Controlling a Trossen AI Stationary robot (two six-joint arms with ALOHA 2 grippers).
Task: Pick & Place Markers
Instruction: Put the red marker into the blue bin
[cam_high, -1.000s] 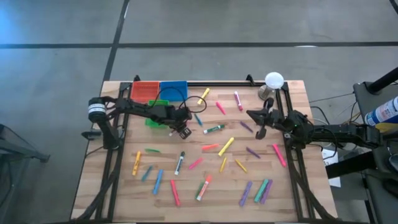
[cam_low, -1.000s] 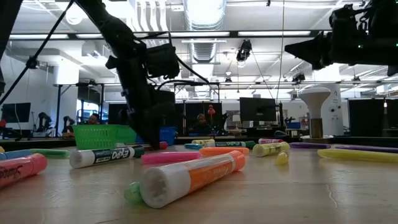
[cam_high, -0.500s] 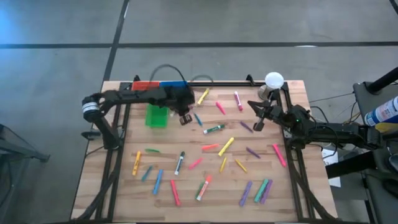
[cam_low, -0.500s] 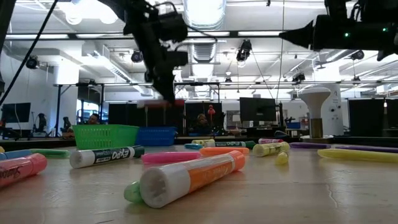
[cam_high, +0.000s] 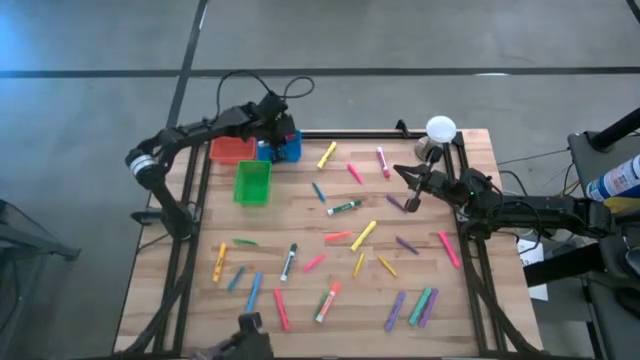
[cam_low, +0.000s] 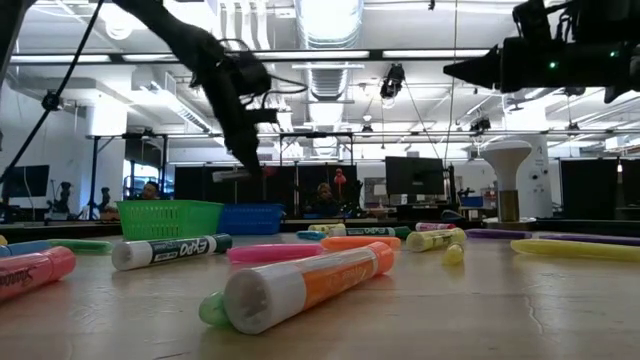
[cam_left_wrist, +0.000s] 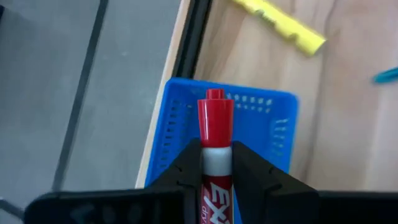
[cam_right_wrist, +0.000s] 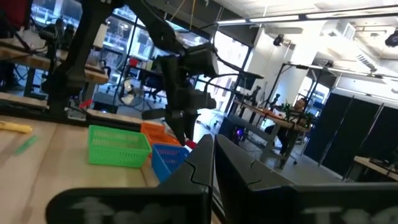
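Left arm: reaches from the table's left edge toward the far left corner, bent at the elbow, its cable looping above it.
Left gripper (cam_left_wrist: 214, 163): clamped on a red-capped marker (cam_left_wrist: 214, 134) with a white barrel; the cap sticks out past the fingertips, directly above the blue bin (cam_left_wrist: 277, 124).
Left gripper height: in the low view it hangs raised well above the bins.
Right arm: comes in from the table's right side, stretched level and raised off the wood, near the white lamp (cam_high: 440, 128).
Right gripper (cam_high: 410, 192): fingers pressed together, nothing between them, pointing toward the middle of the table.
Bins: red bin (cam_high: 230, 150) and blue bin side by side at the far left corner; green bin (cam_high: 252, 183) just in front of them.
Loose markers (cam_high: 362, 235): scattered over the wooden table (cam_high: 470, 300), mostly across the middle and near half; a yellow one (cam_high: 326, 155) and a pink one (cam_high: 382, 160) lie near the far edge.
Closest to the low camera: an orange marker (cam_low: 310, 285) with a white end, a pink one (cam_low: 272, 252) and a black-capped white one (cam_low: 170, 250) behind it.
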